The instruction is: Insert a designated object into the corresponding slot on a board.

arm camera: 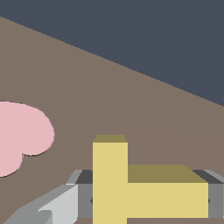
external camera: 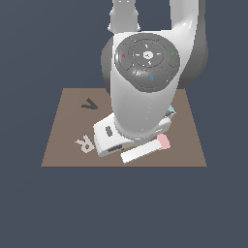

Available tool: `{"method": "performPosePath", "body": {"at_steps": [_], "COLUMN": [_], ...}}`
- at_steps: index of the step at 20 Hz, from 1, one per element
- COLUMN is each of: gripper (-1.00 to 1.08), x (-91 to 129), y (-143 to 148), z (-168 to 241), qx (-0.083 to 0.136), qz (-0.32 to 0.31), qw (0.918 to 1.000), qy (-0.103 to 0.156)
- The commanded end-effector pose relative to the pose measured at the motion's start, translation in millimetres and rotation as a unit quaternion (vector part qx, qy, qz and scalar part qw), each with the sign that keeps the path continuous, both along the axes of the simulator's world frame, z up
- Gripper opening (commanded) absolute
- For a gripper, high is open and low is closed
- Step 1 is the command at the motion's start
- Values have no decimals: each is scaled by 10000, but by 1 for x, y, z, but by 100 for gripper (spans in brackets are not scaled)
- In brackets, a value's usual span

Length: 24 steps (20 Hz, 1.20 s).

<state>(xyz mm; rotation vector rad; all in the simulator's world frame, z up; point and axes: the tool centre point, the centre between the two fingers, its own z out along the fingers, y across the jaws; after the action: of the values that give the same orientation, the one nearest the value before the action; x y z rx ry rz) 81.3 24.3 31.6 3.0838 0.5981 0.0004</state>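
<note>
Yellow T-shaped block (arm camera: 131, 188) pinched in the gripper (arm camera: 148, 199), grey fingers (arm camera: 85, 199) pressed flat against the outer long side of the crossbar and the end of the stem in the wrist view. Pink heart (arm camera: 22, 135) flat on the brown board (arm camera: 109, 100) just off to one side, clear of the block. From the exterior view, mostly just a big white arm (external camera: 140, 92) low over the middle of the board, hiding the block almost completely. Grey letter R (external camera: 84, 144) near the front edge toward the exterior view's left, dark angular recess (external camera: 89, 103) further back. T-shaped slot probably somewhere under the arm, hard to say.
</note>
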Motion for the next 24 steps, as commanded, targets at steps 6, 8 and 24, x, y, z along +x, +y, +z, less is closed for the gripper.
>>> {"method": "performPosePath", "body": {"at_steps": [6,8,24], "gripper": [-100,-100,-100], "x": [-10,-14,-59], "y": [12,15,28], "z": [2,2,6], "qx": [-1,-1,-5], "qz": [1165,1550,4818], "qw": [9932,9879,8763], "qy": [-4,-4,-5]}}
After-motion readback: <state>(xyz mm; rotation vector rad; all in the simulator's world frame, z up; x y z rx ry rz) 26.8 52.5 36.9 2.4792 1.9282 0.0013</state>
